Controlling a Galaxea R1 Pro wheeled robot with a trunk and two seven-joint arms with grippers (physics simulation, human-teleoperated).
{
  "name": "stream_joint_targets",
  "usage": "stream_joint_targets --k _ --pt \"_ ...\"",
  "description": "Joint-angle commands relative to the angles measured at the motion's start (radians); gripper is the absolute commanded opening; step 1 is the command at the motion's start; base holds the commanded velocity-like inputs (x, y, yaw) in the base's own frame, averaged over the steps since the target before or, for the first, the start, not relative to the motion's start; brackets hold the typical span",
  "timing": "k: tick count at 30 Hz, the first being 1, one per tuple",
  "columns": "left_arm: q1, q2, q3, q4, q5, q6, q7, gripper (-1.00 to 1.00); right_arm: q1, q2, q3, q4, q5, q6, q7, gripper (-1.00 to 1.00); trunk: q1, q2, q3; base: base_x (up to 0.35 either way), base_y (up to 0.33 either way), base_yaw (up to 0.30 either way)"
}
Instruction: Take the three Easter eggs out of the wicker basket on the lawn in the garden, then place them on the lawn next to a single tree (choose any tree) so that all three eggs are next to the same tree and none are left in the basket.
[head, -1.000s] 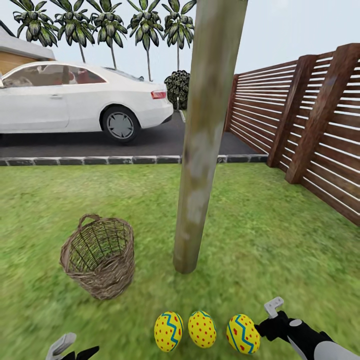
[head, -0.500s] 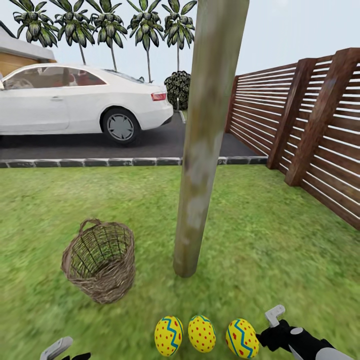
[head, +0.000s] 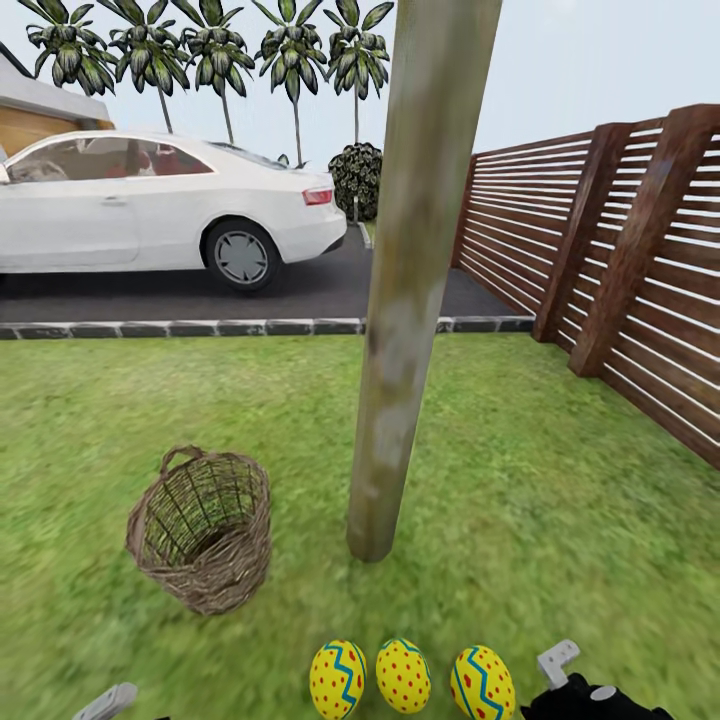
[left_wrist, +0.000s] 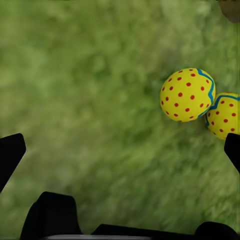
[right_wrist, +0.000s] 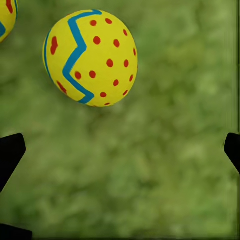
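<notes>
We see our right gripper low over the lawn, fingers spread wide, empty — beside the right Easter egg, left gripper likewise agape, holding nothing.

Three eggs in row on lawn, in front of tree. Basket left of tree. Car far behind.

A: Is there any text, label or number to read here?

B: No, I can read nothing. The white car shows no plate or badge, and the eggs carry only dots and zigzags.
</notes>
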Motion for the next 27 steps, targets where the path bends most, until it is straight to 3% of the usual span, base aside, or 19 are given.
stream_joint_targets --k 1,11,14,20,23,25,27 --pt "0.000 0.000 -0.001 0.000 0.006 0.003 0.000 1.00 0.001 -0.001 -0.009 0.001 0.009 -0.003 0.003 1.00 -0.004 0.007 0.003 0.000 0.000 0.000" --pt "0.000 0.000 0.000 0.038 0.005 0.003 0.001 1.00 0.041 -0.003 -0.009 0.017 0.000 -0.005 0.002 1.00 -0.042 0.077 0.034 0.000 0.000 0.000" --pt "-0.003 -0.011 -0.001 0.089 0.005 0.003 0.001 1.00 0.052 -0.003 -0.009 0.027 0.001 -0.006 0.002 1.00 -0.054 0.098 0.043 0.000 0.000 0.000" --pt "-0.004 -0.019 -0.001 0.103 0.003 0.003 0.004 1.00 0.076 -0.004 -0.009 0.029 0.000 -0.006 0.002 1.00 -0.077 0.140 0.062 0.000 0.000 0.000" --pt "-0.004 -0.025 -0.001 0.104 0.003 0.003 0.064 1.00 0.092 -0.004 -0.009 0.029 0.000 -0.006 0.002 1.00 -0.088 0.161 0.071 0.000 0.000 0.000" --pt "-0.004 -0.049 -0.001 0.104 0.002 0.003 0.137 1.00 0.096 -0.003 -0.009 0.029 0.000 -0.006 0.002 1.00 -0.096 0.175 0.078 0.000 0.000 0.000" --pt "-0.005 -0.075 -0.001 0.103 -0.028 0.003 0.223 1.00 0.099 -0.004 -0.009 0.029 0.000 -0.006 0.002 1.00 -0.104 0.189 0.084 0.000 0.000 0.000"
